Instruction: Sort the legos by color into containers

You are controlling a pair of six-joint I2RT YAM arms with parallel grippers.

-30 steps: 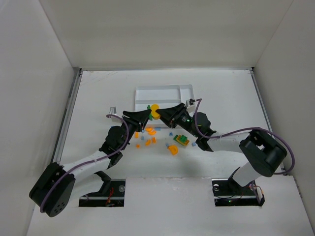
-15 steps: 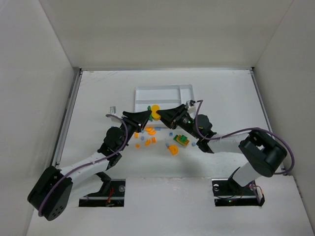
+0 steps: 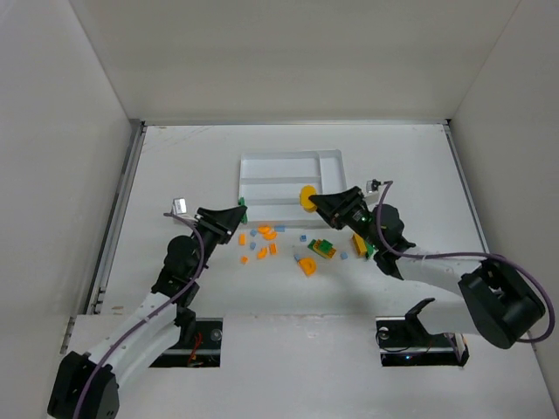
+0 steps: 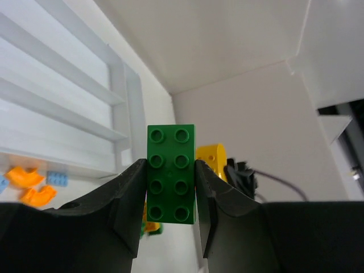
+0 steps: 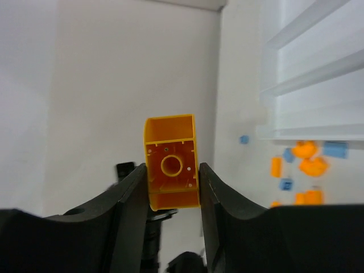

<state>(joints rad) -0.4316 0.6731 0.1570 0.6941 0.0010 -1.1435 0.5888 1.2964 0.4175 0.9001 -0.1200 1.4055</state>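
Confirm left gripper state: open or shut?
Shut. The left gripper clamps the green brick; both fingers press its sides, studs facing the wrist camera.

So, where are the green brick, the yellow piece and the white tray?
green brick point(image 4: 170, 173): left wrist view, middle of its studded face.
yellow piece point(image 5: 170, 165): right wrist view, its hollow underside.
white tray point(image 3: 293, 155): top view, its far rim.
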